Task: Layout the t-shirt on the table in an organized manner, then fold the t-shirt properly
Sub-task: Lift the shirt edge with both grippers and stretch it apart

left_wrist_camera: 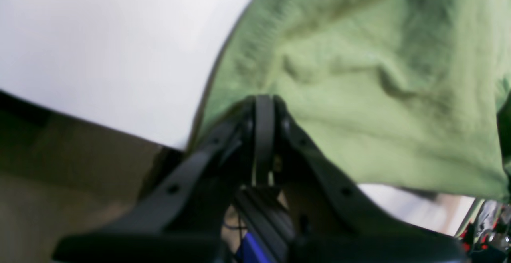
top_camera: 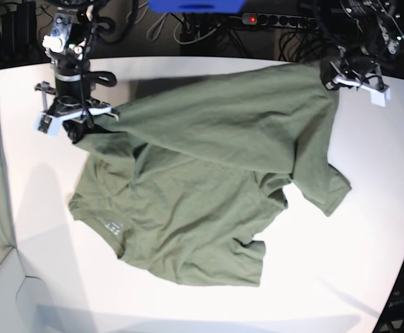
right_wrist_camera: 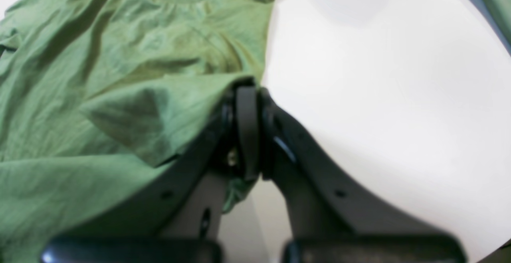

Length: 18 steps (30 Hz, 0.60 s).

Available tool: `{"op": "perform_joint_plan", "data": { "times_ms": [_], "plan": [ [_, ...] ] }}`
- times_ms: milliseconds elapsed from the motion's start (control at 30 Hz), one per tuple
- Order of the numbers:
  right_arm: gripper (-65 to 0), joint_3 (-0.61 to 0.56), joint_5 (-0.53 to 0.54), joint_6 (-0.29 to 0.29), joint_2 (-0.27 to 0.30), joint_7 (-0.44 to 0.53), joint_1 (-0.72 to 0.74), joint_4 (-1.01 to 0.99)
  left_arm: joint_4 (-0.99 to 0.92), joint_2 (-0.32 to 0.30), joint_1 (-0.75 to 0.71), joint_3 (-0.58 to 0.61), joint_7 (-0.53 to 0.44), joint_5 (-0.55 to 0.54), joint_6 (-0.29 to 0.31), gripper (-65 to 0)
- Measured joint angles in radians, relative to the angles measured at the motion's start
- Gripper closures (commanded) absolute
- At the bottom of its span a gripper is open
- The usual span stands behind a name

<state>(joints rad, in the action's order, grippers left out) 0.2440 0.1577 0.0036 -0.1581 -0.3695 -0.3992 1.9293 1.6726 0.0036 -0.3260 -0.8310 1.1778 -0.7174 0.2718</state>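
We are seeing the t-shirt (top_camera: pixel 209 208) lying rumpled across the middle of the table (top_camera: pixel 368 250), collar nearest us. Farther back, the right gripper (top_camera: pixel 77 125) at far left is clamping a corner of its lifted hem, and the left gripper (top_camera: pixel 330 75) at far right is shut and empty.

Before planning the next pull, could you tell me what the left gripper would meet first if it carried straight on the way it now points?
The left gripper, shut and empty above the t-shirt's edge, would probably run into that cloth; depth is unclear.

Right gripper clamps t-shirt (left_wrist_camera: pixel 371 79) over table (left_wrist_camera: pixel 103 51).
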Motion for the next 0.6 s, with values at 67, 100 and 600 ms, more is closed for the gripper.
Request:
{"op": "perform_joint_plan", "data": {
  "times_ms": [67,100,600],
  "plan": [
    [0.0,0.0,0.0,0.0,0.0,-0.001,0.0,0.0,0.072,-0.001,-0.015,-0.005,-0.009,-0.051,-0.004,-0.3],
    [0.0,0.0,0.0,0.0,0.0,0.0,0.0,0.0,0.111,-0.002,-0.018,-0.005,-0.011,-0.074,-0.002,-0.3],
    [0.0,0.0,0.0,0.0,0.0,0.0,0.0,0.0,0.166,-0.006,-0.076,-0.049,-0.003,-0.014,-0.002,-16.9]
  ]
}}
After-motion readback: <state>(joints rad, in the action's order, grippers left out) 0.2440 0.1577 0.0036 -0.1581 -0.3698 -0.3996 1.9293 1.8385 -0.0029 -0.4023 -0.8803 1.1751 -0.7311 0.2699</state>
